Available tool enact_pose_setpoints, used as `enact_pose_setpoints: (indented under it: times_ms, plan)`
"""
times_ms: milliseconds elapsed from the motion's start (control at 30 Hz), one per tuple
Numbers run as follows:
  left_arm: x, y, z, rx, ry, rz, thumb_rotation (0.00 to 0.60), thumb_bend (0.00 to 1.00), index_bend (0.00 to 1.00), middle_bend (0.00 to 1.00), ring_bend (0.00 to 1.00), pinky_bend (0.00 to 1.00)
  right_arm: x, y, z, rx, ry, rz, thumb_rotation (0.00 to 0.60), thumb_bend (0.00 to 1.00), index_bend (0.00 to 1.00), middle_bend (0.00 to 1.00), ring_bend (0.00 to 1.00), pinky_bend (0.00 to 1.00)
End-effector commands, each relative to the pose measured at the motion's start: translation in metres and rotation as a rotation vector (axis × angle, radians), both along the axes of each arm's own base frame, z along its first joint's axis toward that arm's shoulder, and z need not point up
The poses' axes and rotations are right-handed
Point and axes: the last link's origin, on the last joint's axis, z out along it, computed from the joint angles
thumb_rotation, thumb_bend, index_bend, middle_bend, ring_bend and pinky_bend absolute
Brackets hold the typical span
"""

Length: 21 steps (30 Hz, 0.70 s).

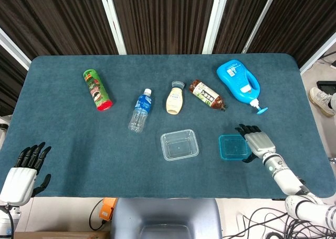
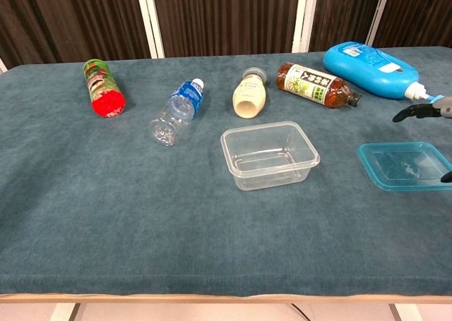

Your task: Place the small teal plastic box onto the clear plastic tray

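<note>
The small teal plastic box [image 1: 232,147] [image 2: 402,165] lies flat on the blue cloth, right of the clear plastic tray [image 1: 179,144] [image 2: 269,154]. My right hand [image 1: 256,143] hangs over the box's right edge, fingers spread, holding nothing. Only its dark fingertips [image 2: 413,113] show at the chest view's right border. My left hand [image 1: 22,171] stays off the table's front left corner, fingers apart and empty. The tray is empty.
Lying in a row at the back are a red-green can [image 1: 97,90], a small water bottle [image 1: 140,111], a cream bottle [image 1: 174,99], a brown tea bottle [image 1: 207,94] and a blue pump bottle [image 1: 239,83]. The table's front edge [image 2: 226,295] is near.
</note>
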Motion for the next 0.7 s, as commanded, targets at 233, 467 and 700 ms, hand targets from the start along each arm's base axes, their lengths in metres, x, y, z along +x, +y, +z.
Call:
enact_pose_setpoints:
  times_ms: [233, 467, 700]
  plan:
    - [0.000, 0.000, -0.001, -0.005, 0.000, 0.005, 0.600, 0.39, 0.00, 0.00, 0.00, 0.10, 0.003, -0.005, -0.015, 0.036, 0.023, -0.013, 0.600, 0.25, 0.14, 0.03, 0.00, 0.04]
    - [-0.001, 0.002, -0.001, -0.011, 0.004, 0.013, 0.600, 0.39, 0.00, 0.00, 0.00, 0.10, 0.005, -0.010, -0.023, 0.050, 0.032, -0.030, 0.600, 0.26, 0.16, 0.05, 0.00, 0.04]
    - [0.000, 0.000, -0.001, -0.013, 0.001, 0.007, 0.600, 0.39, 0.00, 0.00, 0.00, 0.10, 0.005, -0.011, -0.026, 0.061, 0.052, -0.039, 0.600, 0.31, 0.19, 0.07, 0.00, 0.04]
